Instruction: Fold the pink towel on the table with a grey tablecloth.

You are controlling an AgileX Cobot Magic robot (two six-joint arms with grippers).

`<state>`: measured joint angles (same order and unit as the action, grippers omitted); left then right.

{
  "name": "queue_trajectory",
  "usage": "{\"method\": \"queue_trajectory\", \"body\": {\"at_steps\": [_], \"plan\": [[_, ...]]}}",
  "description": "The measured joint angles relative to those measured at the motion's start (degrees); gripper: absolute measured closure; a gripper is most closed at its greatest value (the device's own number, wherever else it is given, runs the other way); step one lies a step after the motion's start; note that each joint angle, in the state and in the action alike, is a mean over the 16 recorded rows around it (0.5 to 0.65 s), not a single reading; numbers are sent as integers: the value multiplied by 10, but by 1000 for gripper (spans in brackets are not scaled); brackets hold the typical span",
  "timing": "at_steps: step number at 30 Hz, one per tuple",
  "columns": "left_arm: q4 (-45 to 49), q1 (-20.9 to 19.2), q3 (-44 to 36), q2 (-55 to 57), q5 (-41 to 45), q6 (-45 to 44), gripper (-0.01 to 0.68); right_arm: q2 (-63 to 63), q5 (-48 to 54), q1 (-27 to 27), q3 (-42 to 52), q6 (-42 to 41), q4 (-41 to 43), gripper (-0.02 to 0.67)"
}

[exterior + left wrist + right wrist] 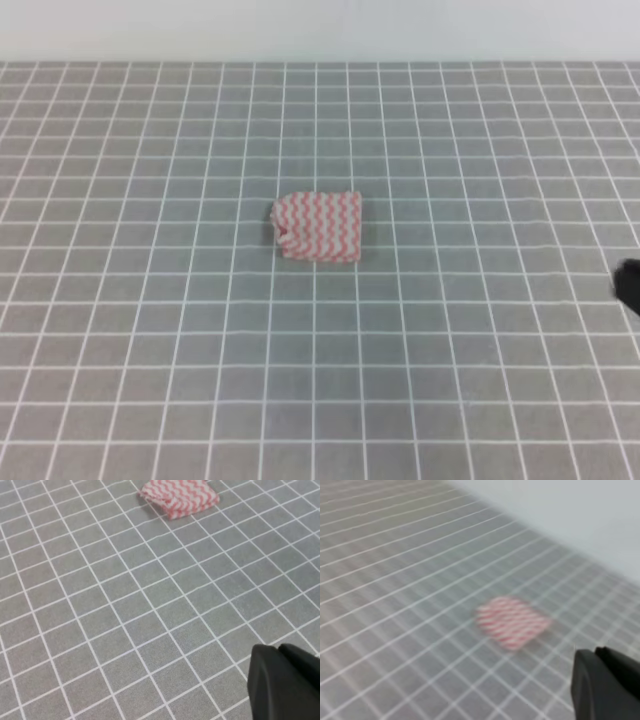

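The pink towel [318,227] lies folded into a small, thick rectangle near the middle of the table with a grey tablecloth [150,330]. It also shows at the top of the left wrist view [180,496] and blurred in the right wrist view [512,621]. My left gripper [278,652] is out of the exterior view; its black fingers sit together, empty, well short of the towel. My right gripper [594,653] also has its fingers together and empty. It shows as a dark tip at the right edge of the exterior view [628,284], far right of the towel.
The grey gridded cloth covers the whole surface. A pale wall [320,25] runs along the table's far edge. Nothing else stands on the cloth.
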<state>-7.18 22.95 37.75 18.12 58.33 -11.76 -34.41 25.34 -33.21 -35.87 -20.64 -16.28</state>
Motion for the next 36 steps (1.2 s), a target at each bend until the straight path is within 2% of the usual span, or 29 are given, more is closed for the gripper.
{"method": "queue_trajectory", "body": {"at_steps": [4,8,12,20,36], "plan": [[1,0,0,1,0,0,675,47,-31,21,44,74,103,665],[1,0,0,1,0,0,675,110,-55,67,100,135,163,666],[2,0,0,1,0,0,674,177,-71,125,156,171,182,666],[1,0,0,2,2,0,674,284,-78,220,246,185,162,666],[2,0,0,2,13,0,675,347,-79,237,356,206,134,666]]}}
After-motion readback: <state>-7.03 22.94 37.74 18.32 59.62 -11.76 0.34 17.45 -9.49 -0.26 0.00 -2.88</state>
